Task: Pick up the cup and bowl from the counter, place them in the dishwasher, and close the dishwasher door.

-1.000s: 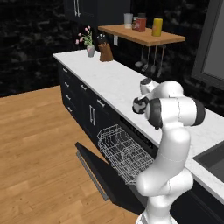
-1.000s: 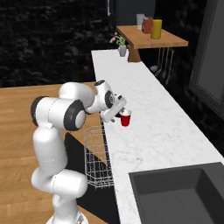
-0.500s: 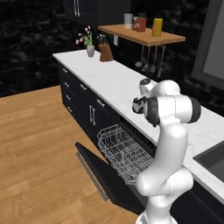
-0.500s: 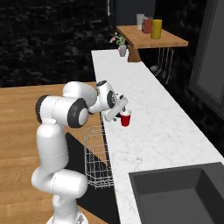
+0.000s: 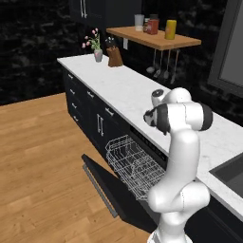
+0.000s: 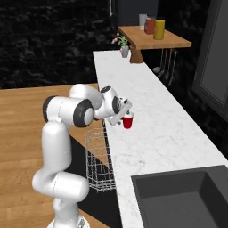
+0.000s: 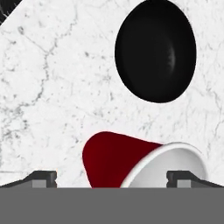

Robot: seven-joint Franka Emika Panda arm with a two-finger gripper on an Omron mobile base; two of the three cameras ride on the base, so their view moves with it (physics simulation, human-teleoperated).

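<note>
fingers (image 7: 41, 178) stand wide apart in our hand view, one tip at the left and one at the right, and between them we see the cup (image 7: 140, 164), its red wall and white inside just above the tips. neither tip touches it that we can tell, so we read the gripper (image 6: 121, 116) as open and holding nothing. beyond the cup, apart from it on the bare marble, lies the bowl (image 7: 155, 50), black and round.

taking the cup as our landmark in the right base view and going left to right: far left of the cup (image 6: 128, 121) is the wood floor (image 6: 22, 133); nearer, below and left of it, the wire rack (image 6: 98, 158) stands out of the dishwasher (image 6: 91, 187); just left of the cup, close against it, is the gripper; the cup itself stands upright on the counter (image 6: 178, 133), near its front edge; right of and nearer than the cup is the sink (image 6: 187, 200); well beyond the cup, a shelf (image 6: 153, 40) carries jars.

in the left base view we see the door (image 5: 111, 187) dropped open below the rack (image 5: 135, 163), under the counter (image 5: 114, 85).
</note>
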